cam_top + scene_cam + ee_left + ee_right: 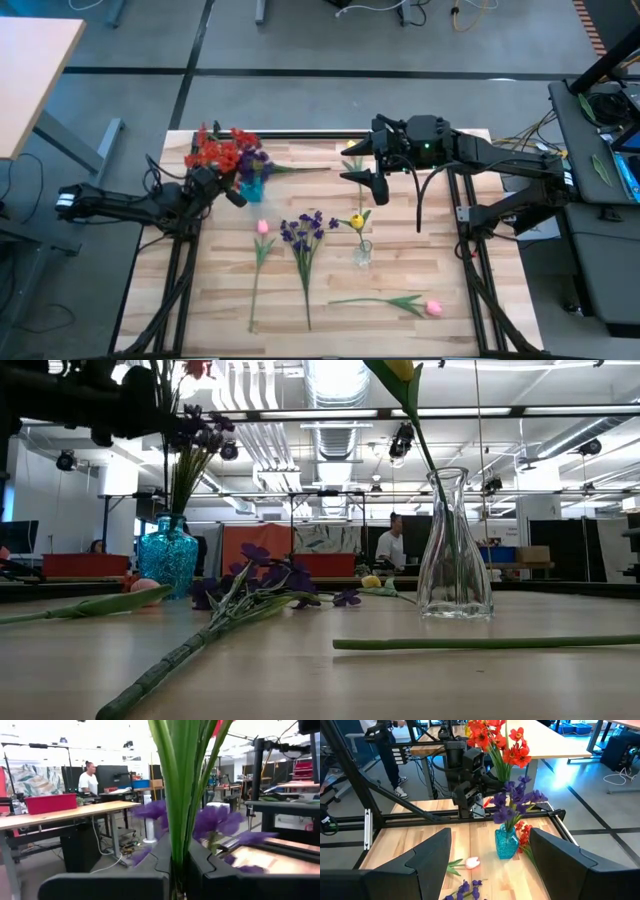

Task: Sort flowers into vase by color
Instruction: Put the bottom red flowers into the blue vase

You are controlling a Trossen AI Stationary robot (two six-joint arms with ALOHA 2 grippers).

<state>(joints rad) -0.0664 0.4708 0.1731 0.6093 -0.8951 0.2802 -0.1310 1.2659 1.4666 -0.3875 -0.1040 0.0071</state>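
At the table's far left corner: one blue vase (252,189) holding purple flowers (517,800), with the left gripper (222,180) just beside it, jaws clamped together on the green stems of a red flower cluster (215,150) held above the vase. Mid-table: one clear glass vase (455,548) containing a single yellow tulip (356,221); lying loose on the wood, a purple bunch (301,231), one pink bud (263,227) to its left and another pink bud (433,308) near the front right. Above the far edge, beyond the clear vase: right gripper (366,161), fingers spread apart, holding nothing.
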